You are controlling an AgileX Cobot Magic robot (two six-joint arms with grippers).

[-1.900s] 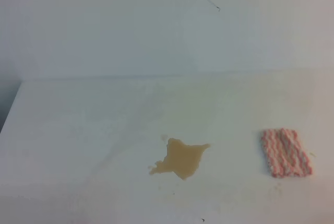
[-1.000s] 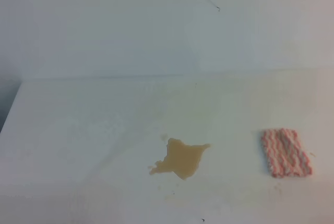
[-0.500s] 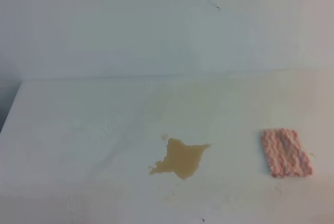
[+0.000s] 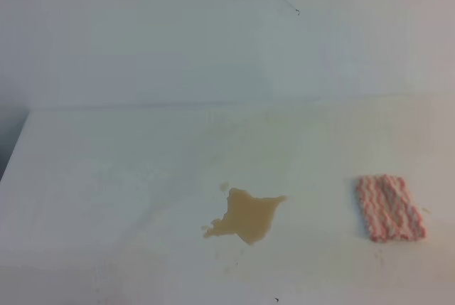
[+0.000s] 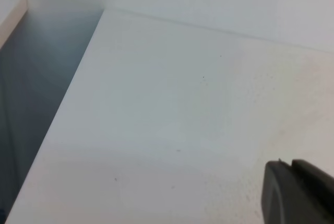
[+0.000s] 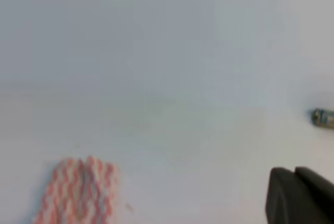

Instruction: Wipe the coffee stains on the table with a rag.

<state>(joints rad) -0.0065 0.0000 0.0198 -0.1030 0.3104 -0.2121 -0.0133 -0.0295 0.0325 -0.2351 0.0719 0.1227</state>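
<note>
The coffee stains [image 4: 247,216] form a tan splotch with jagged lobes on the white table [image 4: 106,177], front of centre, with a tiny speck [image 4: 225,187] just above its left side. To the right of the splotch, apart from it, the pink-and-white zigzag rag [image 4: 389,207] lies flat. No gripper shows in the exterior high view. In the right wrist view the rag [image 6: 78,192] is at the lower left and my right gripper [image 6: 293,171] is at the lower right, fingers together, well clear of it. My left gripper [image 5: 289,164] also has its fingers together, over bare table.
The table's left edge [image 5: 68,93] drops off to a dark gap. A pale wall [image 4: 178,35] rises behind the table. A small greenish object [image 6: 322,117] sits at the right edge of the right wrist view.
</note>
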